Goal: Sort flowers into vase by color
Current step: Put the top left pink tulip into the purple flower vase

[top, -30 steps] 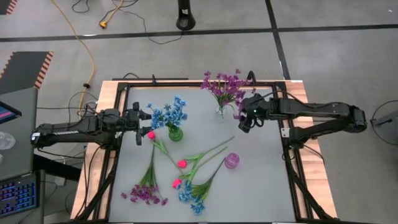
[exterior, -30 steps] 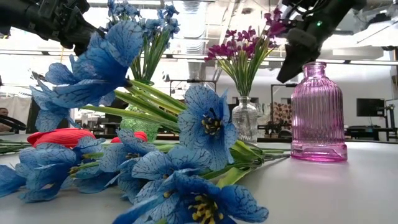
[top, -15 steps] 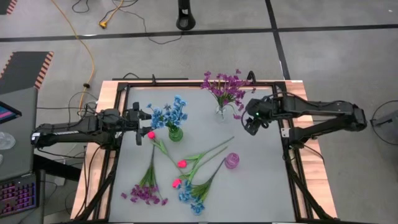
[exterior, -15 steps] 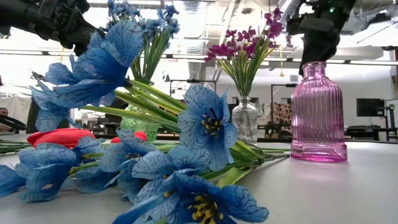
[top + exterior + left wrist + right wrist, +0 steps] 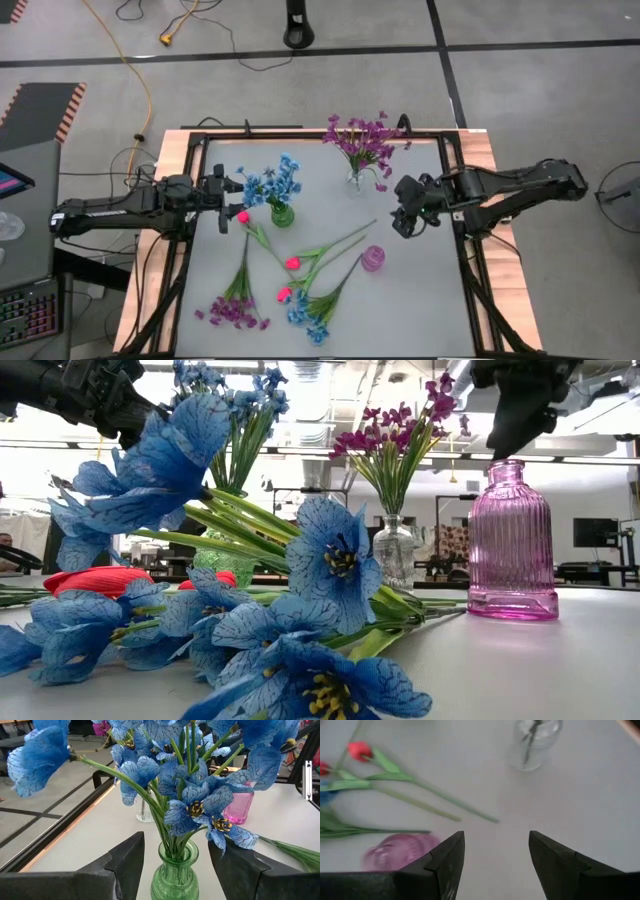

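Both grippers' fingers wide, empty

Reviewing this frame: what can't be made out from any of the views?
- Low view: blue flowers close to the lens hide most of the table behind them, including the loose purple sprig.
- Low view: left gripper and right gripper are cut off by the top edge.
- Right wrist view: pink vase is blurred and partly behind a finger.
- High view: loose stems overlap; their count is unclear.
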You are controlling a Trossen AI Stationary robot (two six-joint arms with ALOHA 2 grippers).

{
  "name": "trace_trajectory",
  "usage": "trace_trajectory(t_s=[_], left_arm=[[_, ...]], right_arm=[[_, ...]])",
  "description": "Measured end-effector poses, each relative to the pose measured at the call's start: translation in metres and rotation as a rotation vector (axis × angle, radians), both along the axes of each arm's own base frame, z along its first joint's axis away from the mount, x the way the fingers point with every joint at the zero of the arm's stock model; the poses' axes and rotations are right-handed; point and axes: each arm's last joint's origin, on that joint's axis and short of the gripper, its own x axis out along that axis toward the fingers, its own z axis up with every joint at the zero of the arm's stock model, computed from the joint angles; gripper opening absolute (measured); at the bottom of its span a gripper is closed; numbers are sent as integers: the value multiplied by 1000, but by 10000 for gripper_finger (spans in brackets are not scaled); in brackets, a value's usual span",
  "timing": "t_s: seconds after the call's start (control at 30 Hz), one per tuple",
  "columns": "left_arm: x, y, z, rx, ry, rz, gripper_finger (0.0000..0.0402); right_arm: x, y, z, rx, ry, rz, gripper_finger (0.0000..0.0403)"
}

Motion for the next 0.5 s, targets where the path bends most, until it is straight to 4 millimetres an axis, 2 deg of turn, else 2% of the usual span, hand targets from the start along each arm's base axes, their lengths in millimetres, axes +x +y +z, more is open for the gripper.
trace_trajectory(t_s=[0.3,0.5], left_arm=[[0,-3,0,-26,-3,-92,209],[1,-5,0,-50,-7,-178,209]], right_arm=[[1,35,5,79,-118,56,248],[3,47,9,60,-191,86,248]])
